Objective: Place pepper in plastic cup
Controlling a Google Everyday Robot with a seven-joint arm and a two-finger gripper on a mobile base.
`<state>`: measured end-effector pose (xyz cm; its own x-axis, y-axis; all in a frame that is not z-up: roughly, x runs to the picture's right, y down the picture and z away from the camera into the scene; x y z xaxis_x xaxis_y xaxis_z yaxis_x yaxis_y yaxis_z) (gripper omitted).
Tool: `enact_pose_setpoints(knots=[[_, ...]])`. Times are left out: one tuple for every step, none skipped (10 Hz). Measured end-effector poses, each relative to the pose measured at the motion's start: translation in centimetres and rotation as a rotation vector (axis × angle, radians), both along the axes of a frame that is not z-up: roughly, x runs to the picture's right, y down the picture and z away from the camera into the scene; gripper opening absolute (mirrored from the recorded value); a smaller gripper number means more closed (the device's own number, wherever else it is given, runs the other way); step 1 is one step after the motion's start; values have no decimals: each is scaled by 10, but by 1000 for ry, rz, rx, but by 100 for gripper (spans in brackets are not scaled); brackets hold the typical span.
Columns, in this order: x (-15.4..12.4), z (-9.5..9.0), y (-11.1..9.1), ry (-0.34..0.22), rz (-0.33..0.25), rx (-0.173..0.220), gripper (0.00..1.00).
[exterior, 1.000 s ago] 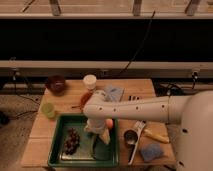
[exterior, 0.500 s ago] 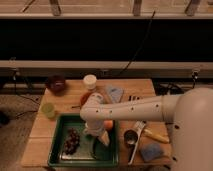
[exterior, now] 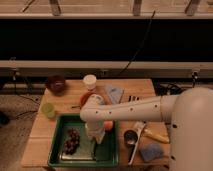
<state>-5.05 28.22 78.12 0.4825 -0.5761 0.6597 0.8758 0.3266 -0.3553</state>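
My gripper [exterior: 95, 136] points straight down into the green tray [exterior: 111, 153], at its middle. A slim dark shape directly beneath it, lying along the tray floor, looks like the pepper [exterior: 94, 148]; its upper end is hidden by the gripper. The plastic cup [exterior: 48, 110], small and yellow-green, stands on the wooden table left of the tray, about two hand widths from the gripper. My white arm reaches in from the right.
Dark grapes [exterior: 71, 141] lie in the tray's left half and an orange fruit [exterior: 108, 125] at its right rim. A maroon bowl [exterior: 56, 84] and a white cup [exterior: 90, 81] stand at the back. A blue cloth [exterior: 114, 93], a small dark cup [exterior: 131, 137] and a blue sponge [exterior: 149, 152] lie to the right.
The arm has shifted slightly left and the gripper has sunk a little lower into the tray over the dark slim shape. Nothing else has moved.
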Motion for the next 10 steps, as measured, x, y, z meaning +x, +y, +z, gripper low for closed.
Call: enact_pose_setpoints(knots=[[1,0,-1,0,2,-1,16],[1,-1,-2,0,5,0,8],[1,-3,-4,0,8,2,2],[0,-5,-7,-2,15,4,0],[-1,-11,-11,-8,20,8,0],[-2,-18,-17,-13,25,11,0],[-4,-31,-26,-20,29,16,0],[-5,-38,-31,-24,30,16,0],[-9,-48,-39,-33,30,15,0],[-14,-60,-53,-46,30,10,0]])
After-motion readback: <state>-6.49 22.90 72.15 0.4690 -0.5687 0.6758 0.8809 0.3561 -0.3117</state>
